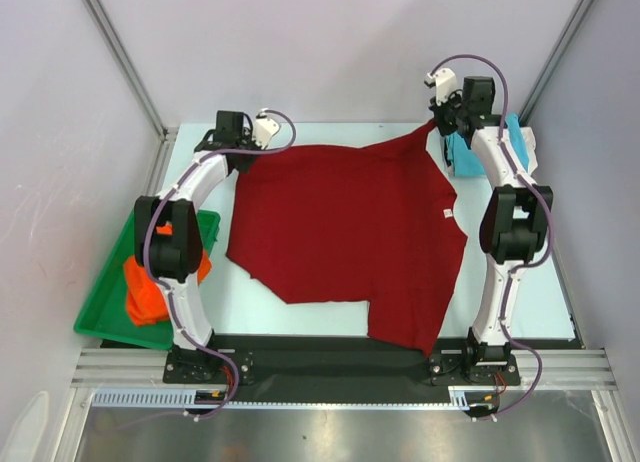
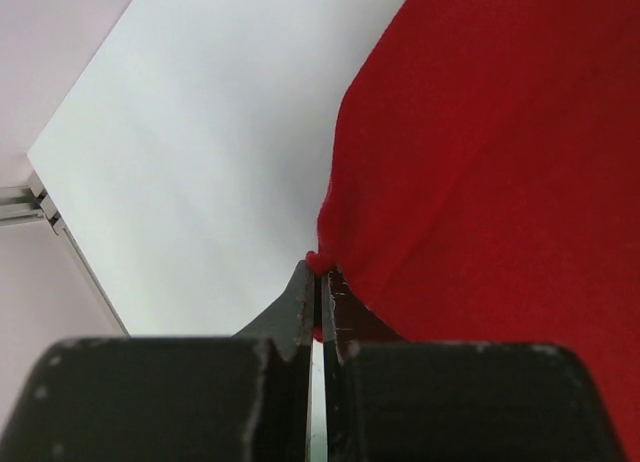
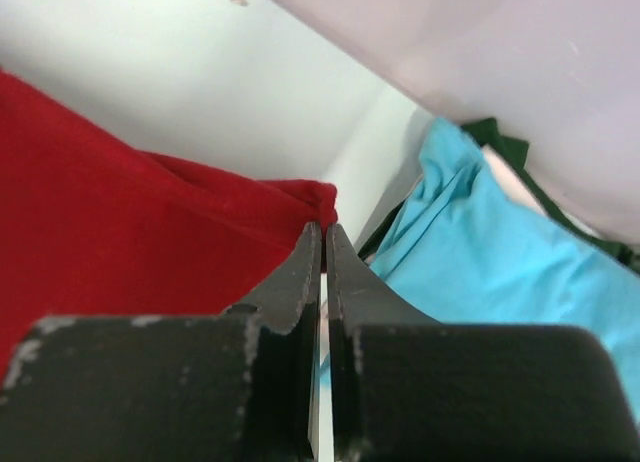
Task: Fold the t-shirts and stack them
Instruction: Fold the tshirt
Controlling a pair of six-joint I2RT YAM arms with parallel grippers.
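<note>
The large dark red t-shirt point(image 1: 345, 237) lies spread over the middle of the table. My left gripper point(image 1: 237, 147) is shut on its far left corner; in the left wrist view the red cloth point(image 2: 480, 152) is pinched at the closed tips point(image 2: 320, 272). My right gripper point(image 1: 440, 120) is shut on the far right corner and holds it slightly raised; the right wrist view shows the red cloth point(image 3: 130, 222) caught at the tips point(image 3: 323, 227). A turquoise t-shirt point(image 1: 517, 142) lies folded at the far right and also shows in the right wrist view point(image 3: 500, 262). An orange t-shirt point(image 1: 147, 287) lies in the green tray point(image 1: 110, 282).
The green tray sits on the table at its left edge beside the left arm. A dark green cloth point(image 3: 505, 142) lies under or behind the turquoise shirt. Metal frame posts point(image 1: 120, 52) and white walls enclose the table. A black strip point(image 1: 330, 357) runs along the near edge.
</note>
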